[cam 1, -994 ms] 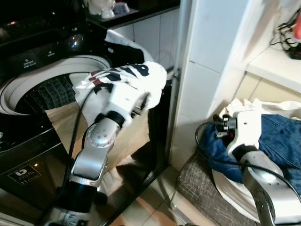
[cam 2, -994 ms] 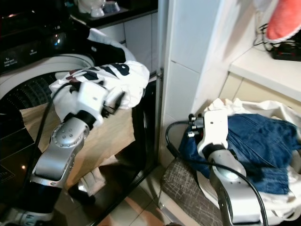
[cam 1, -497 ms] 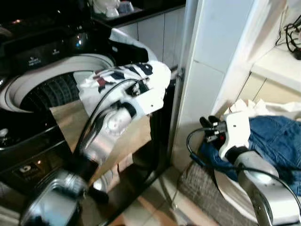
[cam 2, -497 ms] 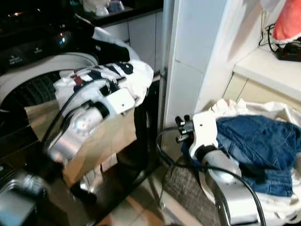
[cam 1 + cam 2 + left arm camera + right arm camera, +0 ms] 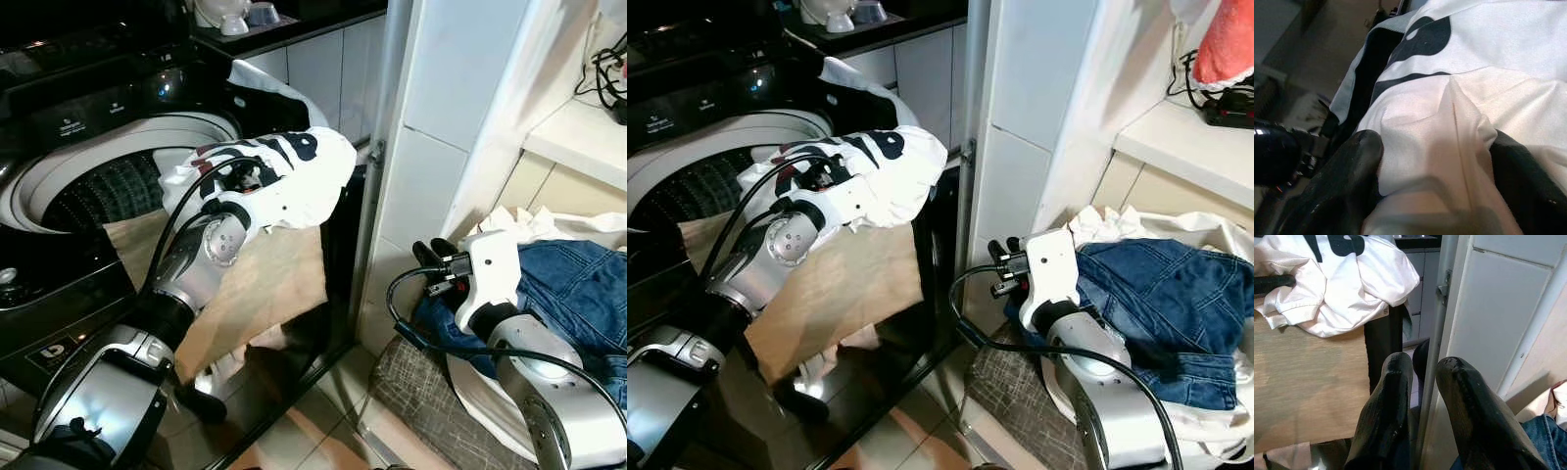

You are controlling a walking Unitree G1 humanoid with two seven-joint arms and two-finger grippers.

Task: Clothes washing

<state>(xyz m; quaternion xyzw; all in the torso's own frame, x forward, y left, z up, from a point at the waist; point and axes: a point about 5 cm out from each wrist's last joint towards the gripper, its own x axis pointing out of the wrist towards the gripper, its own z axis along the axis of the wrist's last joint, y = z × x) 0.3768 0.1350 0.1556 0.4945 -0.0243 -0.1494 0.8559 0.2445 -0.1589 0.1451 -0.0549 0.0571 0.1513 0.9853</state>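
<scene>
One white garment with black markings lies at the right rim of the open top-loading washing machine, bunched over the rim and partly above a tan cloth that hangs down the machine's front. The left tool is open at this garment: in the left wrist view a fold of white fabric lies between the two black fingers, which stand wide apart. From the head views the fingertips are buried under the fabric and cannot be made out.

The drum opening lies free to the left of the garment; its depth is dark and its contents cannot be told. To the right, a narrow gap is left between the machine's side and a white tiled wall edge.

The right tool is held low by that wall edge, fingers close together with nothing between them. Behind its wrist, blue jeans lie on white laundry in a basket, cut off at the frame's right edge.
</scene>
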